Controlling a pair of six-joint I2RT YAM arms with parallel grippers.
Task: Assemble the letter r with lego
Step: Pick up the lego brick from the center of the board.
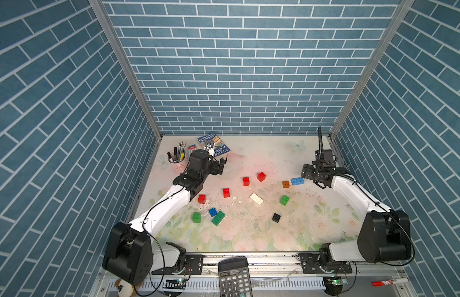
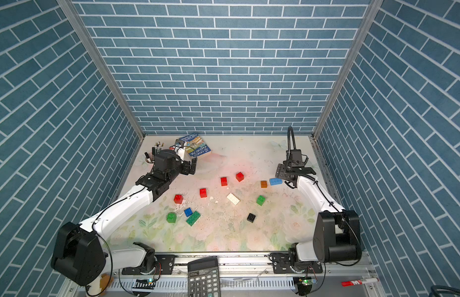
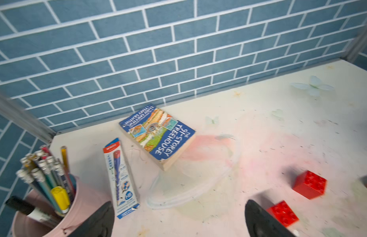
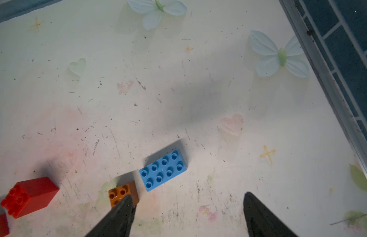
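Black calculator [image 1: 232,276] at the front rail, and beyond it the lego is scattered loose across the floral surface [image 1: 249,239], nothing joined. Nearest row: a green square brick [image 1: 196,217], then a small blue brick [image 1: 212,212] tight against a green oblong brick [image 1: 218,218]; whether those two touch is too close to call. A black brick [image 1: 276,217] sits alone to the right.

Next row back: a red brick [image 1: 202,198], a second red brick [image 1: 226,192], a white oblong brick [image 1: 256,199] lying at a slant, and another green brick [image 1: 284,200]. Farther on come a third red brick [image 1: 246,181], a fourth red brick [image 1: 261,176], then a brown brick [image 1: 285,183] just beside a light blue oblong brick [image 1: 297,181].

Over to the right gripper [image 4: 186,202]: it hangs above the surface with its fingers spread wide and nothing between them. In the right wrist view the light blue oblong lies ahead of the fingers, nearer one of them, and the brown brick peeks out from behind that same fingertip.

The left gripper [image 3: 179,207] is raised at the far left, just as wide and just as empty. Its wrist view shows the third red brick half hidden behind one finger and the fourth just past it, both outside the gap.

At the back wall: a pink pen cup [image 3: 35,223], a pencil box [image 3: 121,180] and a book [image 3: 158,133].
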